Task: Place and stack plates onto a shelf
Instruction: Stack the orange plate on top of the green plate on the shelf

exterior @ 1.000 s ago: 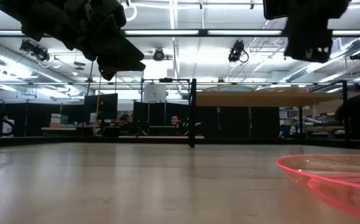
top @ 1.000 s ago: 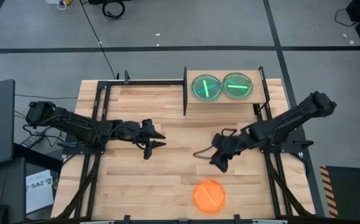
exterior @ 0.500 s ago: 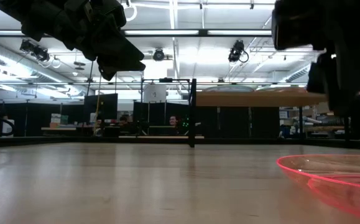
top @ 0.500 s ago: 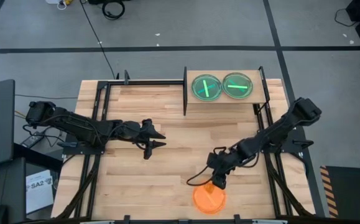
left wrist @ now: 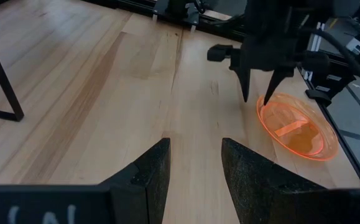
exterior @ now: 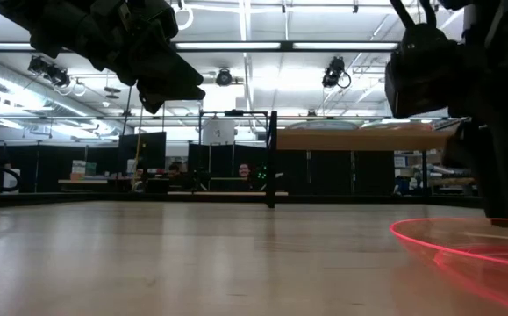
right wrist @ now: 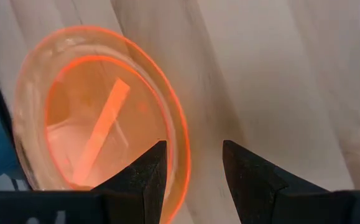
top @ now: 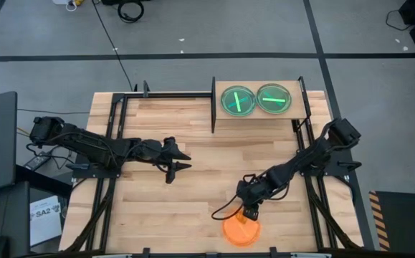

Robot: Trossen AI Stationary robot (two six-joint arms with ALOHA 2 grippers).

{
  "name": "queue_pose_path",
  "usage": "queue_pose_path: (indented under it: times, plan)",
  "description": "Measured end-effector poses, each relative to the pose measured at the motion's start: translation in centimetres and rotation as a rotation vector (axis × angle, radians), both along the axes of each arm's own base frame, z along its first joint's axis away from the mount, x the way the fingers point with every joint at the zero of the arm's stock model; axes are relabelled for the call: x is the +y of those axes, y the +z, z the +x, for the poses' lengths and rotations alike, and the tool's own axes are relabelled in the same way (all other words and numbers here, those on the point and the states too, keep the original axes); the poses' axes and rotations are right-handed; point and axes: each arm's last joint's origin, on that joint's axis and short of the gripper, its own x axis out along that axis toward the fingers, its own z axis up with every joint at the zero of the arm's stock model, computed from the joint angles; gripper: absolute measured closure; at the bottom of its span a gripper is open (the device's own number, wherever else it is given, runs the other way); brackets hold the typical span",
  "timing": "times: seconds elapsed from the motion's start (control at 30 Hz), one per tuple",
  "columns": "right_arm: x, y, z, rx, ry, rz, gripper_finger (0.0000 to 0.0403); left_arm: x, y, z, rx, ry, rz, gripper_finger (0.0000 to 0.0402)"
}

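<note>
Right gripper (top: 249, 213): jaws part open, holding nothing, astride the orange plate's (top: 241, 229) 12 o'clock rim at the table's (top: 185, 143) 6 o'clock edge | Left gripper (top: 182, 160): open, empty, hovering mid-table | Shelf (top: 293, 115): at 1 o'clock, a stack of two green plates (top: 237, 99) and a single one side by side

Counting now: 4 plates showing in all. 3 green plates (top: 237, 99) (top: 274, 98) sitting on 1 shelf (top: 259, 122), a stack of 2 at left beside a single one. 1 orange plate (top: 240, 229) lying alone on the tabletop (top: 157, 201) near its front edge. 2 arms working over the table, w/ 2 grippers: left gripper (top: 184, 160) & right gripper (top: 248, 212).
</note>
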Motion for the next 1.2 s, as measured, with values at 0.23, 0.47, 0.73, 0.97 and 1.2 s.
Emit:
queue_pose_path:
  times: [0.23,0.47,0.73,0.97,1.2]
  plan:
    - [0.2,-0.3,0.2,-0.002,0.022,0.022,0.0241,0.0,0.0,0.0,-0.001,0.0,0.0,0.0251]
    - [0.4,-0.2,0.4,-0.043,0.072,0.016,0.0243,0.0,0.0,0.0,-0.001,0.0,0.0,0.0251]
    - [0.9,-0.2,0.1,-0.06,0.138,-0.002,0.0243,0.0,0.0,0.0,-0.001,0.0,0.0,0.0251]
    - [1.6,-0.2,-0.3,-0.065,0.174,-0.007,0.025,0.0,0.0,0.0,-0.001,0.0,0.0,0.0251]
    - [2.0,-0.2,-0.6,-0.083,0.172,-0.045,0.0282,0.0,0.0,0.0,-0.001,0.0,0.0,0.0251]
